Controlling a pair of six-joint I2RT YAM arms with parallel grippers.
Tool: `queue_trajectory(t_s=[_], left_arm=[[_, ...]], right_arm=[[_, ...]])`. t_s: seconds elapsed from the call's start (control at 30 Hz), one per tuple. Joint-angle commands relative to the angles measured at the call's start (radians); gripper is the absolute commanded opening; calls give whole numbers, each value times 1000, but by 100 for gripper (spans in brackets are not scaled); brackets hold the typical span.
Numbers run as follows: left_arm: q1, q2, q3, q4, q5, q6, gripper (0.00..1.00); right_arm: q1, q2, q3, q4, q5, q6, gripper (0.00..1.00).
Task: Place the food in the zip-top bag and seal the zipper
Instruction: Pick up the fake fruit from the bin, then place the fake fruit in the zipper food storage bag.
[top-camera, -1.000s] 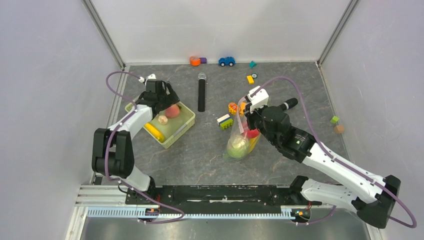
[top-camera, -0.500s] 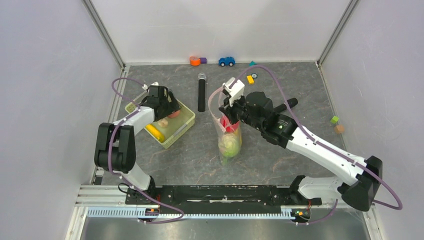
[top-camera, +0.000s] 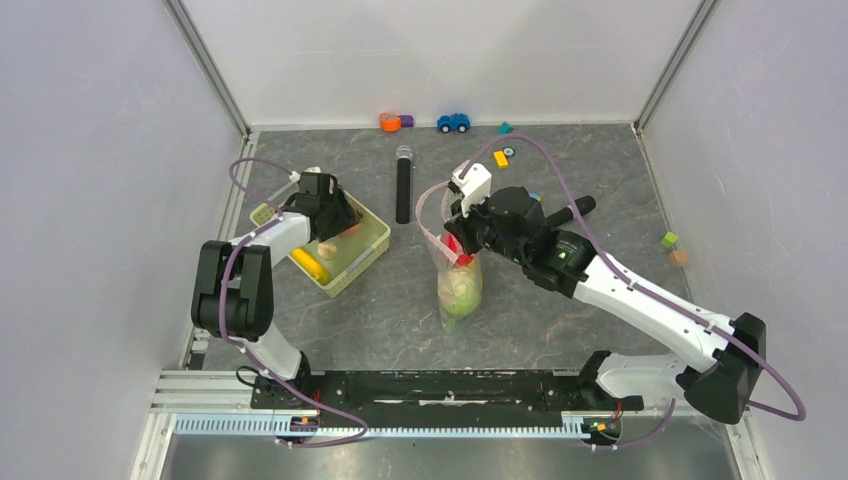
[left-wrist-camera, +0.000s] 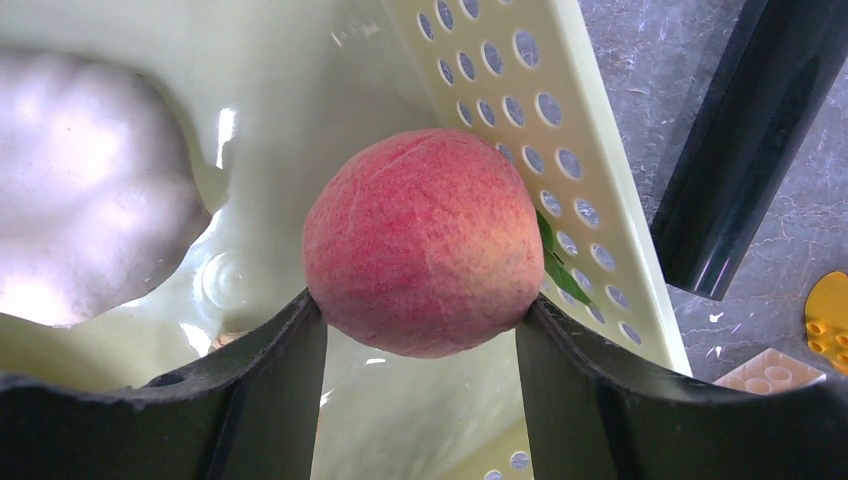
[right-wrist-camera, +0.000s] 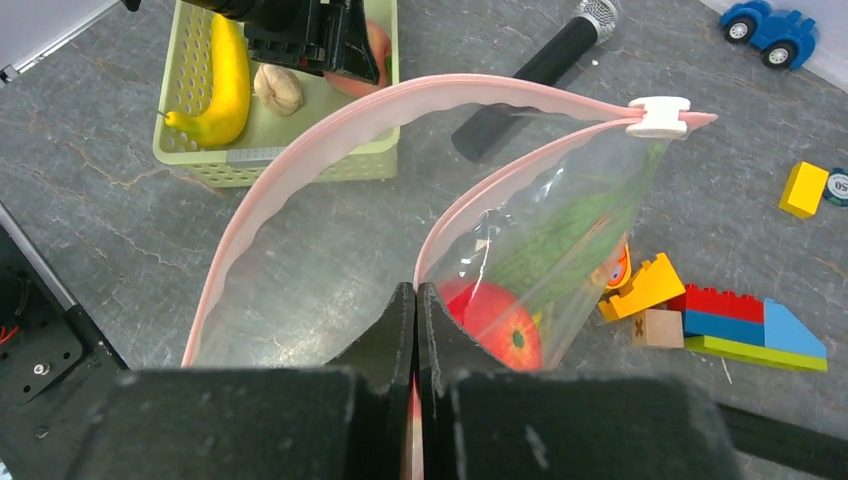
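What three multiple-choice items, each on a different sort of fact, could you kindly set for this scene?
1. Where is the peach?
A: in the basket, between the left gripper's fingers
B: on the bare table
C: beside the toy car

2. What colour is the zipper?
A: blue
B: black
C: pink

3. How is the zip-top bag's mouth?
A: sealed
B: open
C: folded flat

Answers:
1 A, the left wrist view shows the peach by the basket wall with a finger at each side.
2 C, the strip is pale pink.
3 B, the zipper's two sides gape apart while the right gripper pinches one edge.
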Motion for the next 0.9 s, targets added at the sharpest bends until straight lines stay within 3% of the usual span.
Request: queue_trajectory(t_s=[0.0,0.13,0.23,0.43,0.7,0.87], left_arm=[[5,-34,32,32,20,8,22],[6,-64,23,33,20,15,4],[6,-88,10,34,20,17,3],[6,-146,-32,64,63,10,2],[6,-282,-67,59,89,9,2],[2,-481,-121,106,292,-76,2]], right_arm=[[4,-41,61,-63,77,11,0],[3,-70,137,-173,289,-23,0],[3,-87,199,-304,441,-30,0],[3,-119,331,-489,600,-66,0],[3,-64,371,-448,487,-103,0],[4,-1,152,-263,261,-12,0]])
